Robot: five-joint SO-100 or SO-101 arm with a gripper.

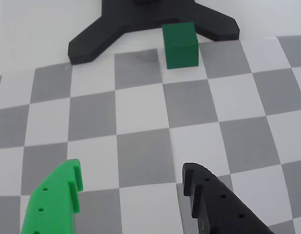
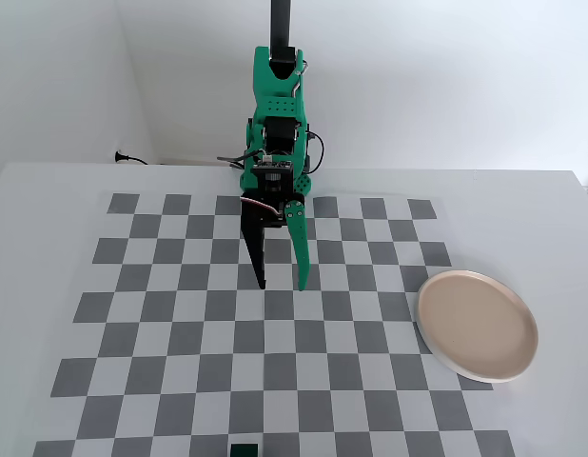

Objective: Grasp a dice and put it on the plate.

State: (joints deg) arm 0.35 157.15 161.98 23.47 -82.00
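The dice (image 1: 180,45) is a small dark green cube at the top of the wrist view, right in front of a black stand foot. In the fixed view the dice (image 2: 244,449) sits at the bottom edge, at the near end of the checkerboard. My gripper (image 1: 131,180) is open and empty, with a green finger (image 1: 58,195) on the left and a black finger (image 1: 214,200) on the right. It hovers over the board's far middle (image 2: 281,284), several squares from the dice. The pale pink-beige plate (image 2: 477,324) lies at the board's right edge.
A black three-legged stand foot (image 1: 145,22) sits just behind the dice in the wrist view. The grey and white checkerboard mat (image 2: 180,343) covers the white table. The green arm (image 2: 278,133) rises at the far side, with a cable and wall behind it.
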